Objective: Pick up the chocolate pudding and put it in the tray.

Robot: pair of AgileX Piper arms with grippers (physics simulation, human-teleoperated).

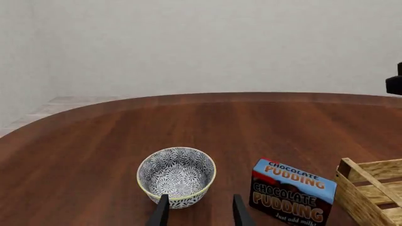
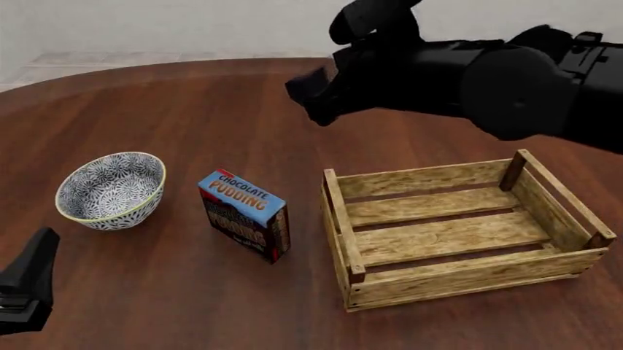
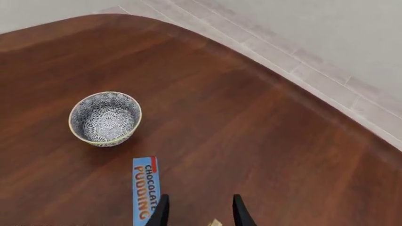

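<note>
Chocolate pudding (image 2: 244,214) stands on the worktop (image 2: 244,109) between bowl (image 2: 110,189) and tray (image 2: 457,230), touching neither. Left gripper (image 1: 199,212) and right gripper (image 3: 198,211) both spread, holding nothing.

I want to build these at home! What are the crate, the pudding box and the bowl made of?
The tray looks like rough, unpainted wooden slats. The chocolate pudding seems printed cardboard: flat faces, sharp edges. The bowl looks like glazed ceramic, patterned, though that's a guess.

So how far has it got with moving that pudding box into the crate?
Nothing looks done yet: the chocolate pudding stands on the table between the bowl and the tray, which holds nothing. The right tool, open, hovers above; the left tool, open, holds nothing. Grasping, lifting and placing all remain.
</note>
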